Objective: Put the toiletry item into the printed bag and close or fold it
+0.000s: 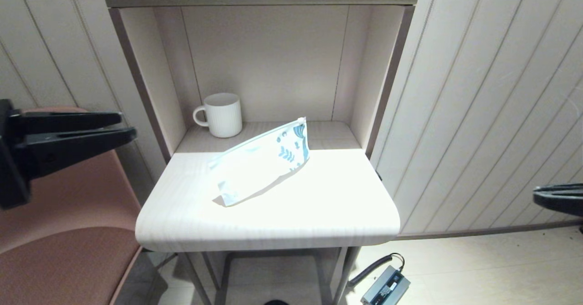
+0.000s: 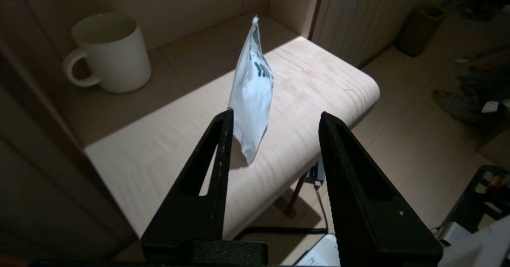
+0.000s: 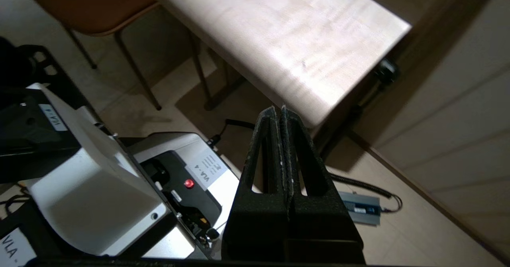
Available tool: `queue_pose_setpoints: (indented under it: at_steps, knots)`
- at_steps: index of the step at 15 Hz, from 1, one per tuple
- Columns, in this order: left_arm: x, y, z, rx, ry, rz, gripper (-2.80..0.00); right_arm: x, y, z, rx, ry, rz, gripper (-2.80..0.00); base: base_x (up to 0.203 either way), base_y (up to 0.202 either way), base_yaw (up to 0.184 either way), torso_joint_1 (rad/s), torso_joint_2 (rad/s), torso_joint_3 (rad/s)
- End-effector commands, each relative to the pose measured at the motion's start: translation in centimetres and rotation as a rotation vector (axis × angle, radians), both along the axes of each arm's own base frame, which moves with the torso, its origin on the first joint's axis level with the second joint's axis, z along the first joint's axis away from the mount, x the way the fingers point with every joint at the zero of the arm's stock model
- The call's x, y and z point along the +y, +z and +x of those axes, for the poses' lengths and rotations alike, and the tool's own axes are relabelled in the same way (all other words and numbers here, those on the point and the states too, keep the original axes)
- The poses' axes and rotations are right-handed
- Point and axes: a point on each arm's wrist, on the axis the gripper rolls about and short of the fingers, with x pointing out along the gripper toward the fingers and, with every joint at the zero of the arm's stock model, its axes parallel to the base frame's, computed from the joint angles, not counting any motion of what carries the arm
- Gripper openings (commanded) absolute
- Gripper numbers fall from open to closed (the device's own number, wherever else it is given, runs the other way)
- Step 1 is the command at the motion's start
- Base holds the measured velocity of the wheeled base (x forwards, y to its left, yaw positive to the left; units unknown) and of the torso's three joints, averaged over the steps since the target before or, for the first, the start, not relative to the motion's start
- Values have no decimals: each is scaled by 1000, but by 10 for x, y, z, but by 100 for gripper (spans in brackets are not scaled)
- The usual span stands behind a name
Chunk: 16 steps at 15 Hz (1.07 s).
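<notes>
The printed bag (image 1: 262,164) stands on its long edge on the pale wooden table (image 1: 319,214), leaning back, with its teal leaf prints at the far end and the zip edge on top. In the left wrist view the printed bag (image 2: 253,95) rises just beyond my fingertips. My left gripper (image 1: 129,125) hangs off the table's left side above the chair; the left gripper (image 2: 275,115) is open with nothing between its fingers. My right gripper (image 1: 539,192) is parked low at the right, and in its own view the right gripper (image 3: 279,108) is shut and empty. The toiletry item is out of view.
A white ribbed mug (image 1: 223,114) stands at the back left inside the shelf alcove (image 1: 268,68), whose side walls close in the rear of the table. A brown chair (image 1: 63,232) sits left of the table. A power brick (image 1: 386,287) and cable lie on the floor.
</notes>
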Motion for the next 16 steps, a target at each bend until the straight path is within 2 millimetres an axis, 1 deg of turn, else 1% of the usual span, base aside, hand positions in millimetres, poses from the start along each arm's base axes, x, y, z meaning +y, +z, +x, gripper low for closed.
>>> queue_pose_setpoints:
  at_steps: [1,2,3,4,6,7,8,9,10,12,13,14,15,16]
  knots:
    - [24,-2,-88,0,126,16,-280,-18,-1,-36,-42,-139,16,-280,0,0,0,0,0,0]
    - [31,-9,-110,14,212,30,-280,-23,-8,-49,-37,-196,35,-280,0,0,0,0,0,0]
    - [38,-19,-130,17,296,41,-280,-27,-23,-59,-15,-250,40,-280,0,0,0,0,0,0]
    - [44,-30,-151,14,364,49,-280,-31,-42,-73,-11,-314,40,-280,0,0,0,0,0,0]
    - [54,-57,-187,7,438,54,-280,-35,-83,-98,-19,-436,37,-280,0,0,0,0,0,0]
    - [57,-72,-199,29,469,56,-280,-35,-107,-108,-21,-492,31,-280,0,0,0,0,0,0]
    - [58,-85,-203,99,530,37,-280,-34,-129,-113,-25,-537,23,-280,0,0,0,0,0,0]
    - [58,-95,-200,186,622,-12,-280,-33,-150,-116,-30,-572,5,-280,0,0,0,0,0,0]
    - [58,-98,-196,200,664,-20,-280,-32,-167,-113,-16,-589,-21,-280,0,0,0,0,0,0]
    - [50,-99,-193,156,763,-3,-280,-32,-197,-102,16,-604,-58,-280,0,0,0,0,0,0]
    - [45,-103,-193,135,809,29,-280,-32,-210,-95,0,-615,-67,-280,0,0,0,0,0,0]
    - [41,-111,-192,113,812,66,-280,-33,-221,-89,-32,-635,-73,-280,0,0,0,0,0,0]
    - [39,-123,-189,101,784,82,-280,-34,-230,-84,-79,-665,-74,-280,0,0,0,0,0,0]
    - [39,-136,-186,107,757,92,-280,-34,-232,-83,-137,-689,-63,-280,0,0,0,0,0,0]
